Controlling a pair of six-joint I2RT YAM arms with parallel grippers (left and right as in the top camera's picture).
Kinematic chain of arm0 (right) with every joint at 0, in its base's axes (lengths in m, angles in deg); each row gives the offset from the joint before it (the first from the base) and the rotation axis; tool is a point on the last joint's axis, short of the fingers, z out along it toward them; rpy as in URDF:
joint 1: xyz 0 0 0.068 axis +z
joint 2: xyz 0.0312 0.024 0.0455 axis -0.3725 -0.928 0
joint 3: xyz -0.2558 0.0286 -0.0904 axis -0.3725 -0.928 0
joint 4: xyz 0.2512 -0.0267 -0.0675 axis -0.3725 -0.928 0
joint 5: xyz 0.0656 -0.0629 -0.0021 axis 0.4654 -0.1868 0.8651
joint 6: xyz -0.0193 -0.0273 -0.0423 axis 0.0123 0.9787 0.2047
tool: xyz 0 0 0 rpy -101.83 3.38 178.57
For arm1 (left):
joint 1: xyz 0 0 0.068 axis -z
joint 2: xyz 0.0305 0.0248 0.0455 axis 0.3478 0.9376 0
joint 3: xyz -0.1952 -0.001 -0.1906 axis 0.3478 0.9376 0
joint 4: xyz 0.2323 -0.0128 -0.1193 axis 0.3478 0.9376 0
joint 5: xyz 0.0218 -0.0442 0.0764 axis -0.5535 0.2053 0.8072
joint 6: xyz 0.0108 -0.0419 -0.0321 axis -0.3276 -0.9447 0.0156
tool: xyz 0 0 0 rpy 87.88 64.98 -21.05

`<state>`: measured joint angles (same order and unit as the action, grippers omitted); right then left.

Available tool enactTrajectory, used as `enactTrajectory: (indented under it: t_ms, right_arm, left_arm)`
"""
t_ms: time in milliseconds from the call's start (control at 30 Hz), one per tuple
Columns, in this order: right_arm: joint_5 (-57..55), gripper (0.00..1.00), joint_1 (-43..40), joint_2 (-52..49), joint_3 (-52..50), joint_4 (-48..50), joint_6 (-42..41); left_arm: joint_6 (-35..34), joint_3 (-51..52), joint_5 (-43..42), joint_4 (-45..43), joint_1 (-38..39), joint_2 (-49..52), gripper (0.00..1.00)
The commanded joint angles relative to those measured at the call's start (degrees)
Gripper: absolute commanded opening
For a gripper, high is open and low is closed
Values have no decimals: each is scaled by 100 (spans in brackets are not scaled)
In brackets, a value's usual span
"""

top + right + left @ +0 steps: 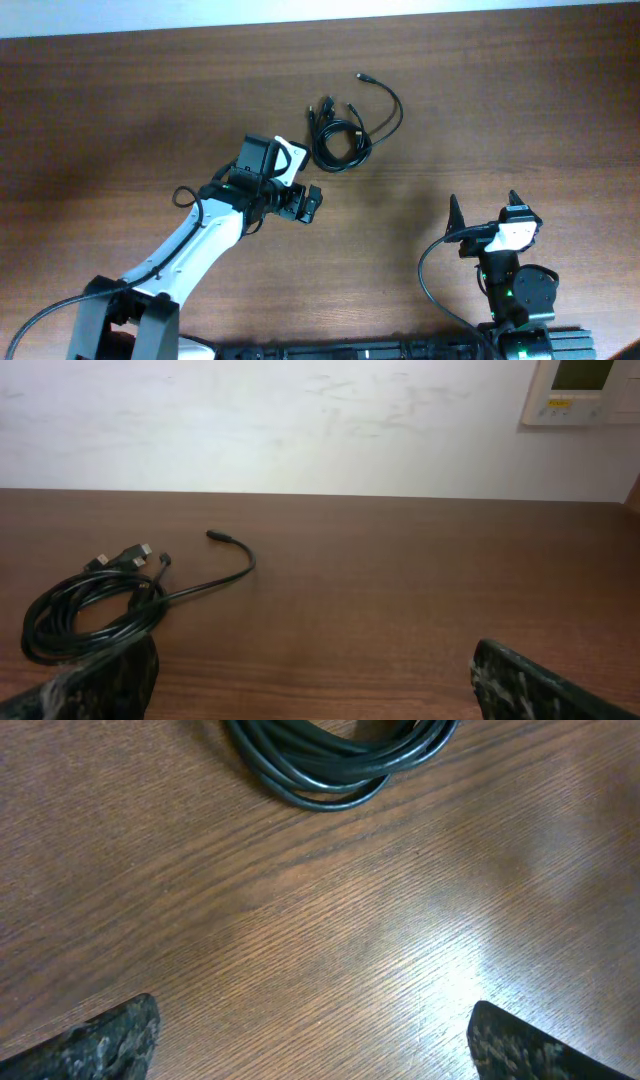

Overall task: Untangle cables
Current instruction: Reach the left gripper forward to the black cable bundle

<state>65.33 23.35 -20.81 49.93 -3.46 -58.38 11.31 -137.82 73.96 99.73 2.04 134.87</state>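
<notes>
1. The cables (340,135) lie on the tabletop (520,90) toward its far middle. They form a loose black coil, with one strand arcing out to the right and ending in a small plug.
2. The left arm reaches diagonally from its base at the near left corner toward the coil, with its wrist bent down over the wood.
3. The left tool (285,180) hangs just short of the coil. Its fingers (100,1040) are spread wide with only bare tabletop between them, and the coil's near edge shows at the top of the left wrist view.
4. The right arm sits folded at its base on the near right and looks level across the tabletop toward the wall.
5. The right tool (485,205) is spread wide and grips nothing, well apart from the cables.
</notes>
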Motion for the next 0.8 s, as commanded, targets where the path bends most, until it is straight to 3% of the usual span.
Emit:
enactTrajectory:
  t_ms: [0,300,533,667,767]
  right_arm:
    - [11,99,-37,28,-31,-31,35]
    - [11,99,-37,28,-31,-31,35]
    - [11,99,-37,28,-31,-31,35]
    - [11,99,-37,28,-31,-31,35]
    - [11,99,-37,28,-31,-31,35]
  left_arm:
    - [-61,-87,39,-11,13,42,99]
    - [-83,-87,37,-103,13,42,99]
    - [-658,-96,-243,-1145,13,44,99]
    - [-776,-570,-203,-1180,13,339,94]
    - [-1021,-1067,568,-1174,15,901,87]
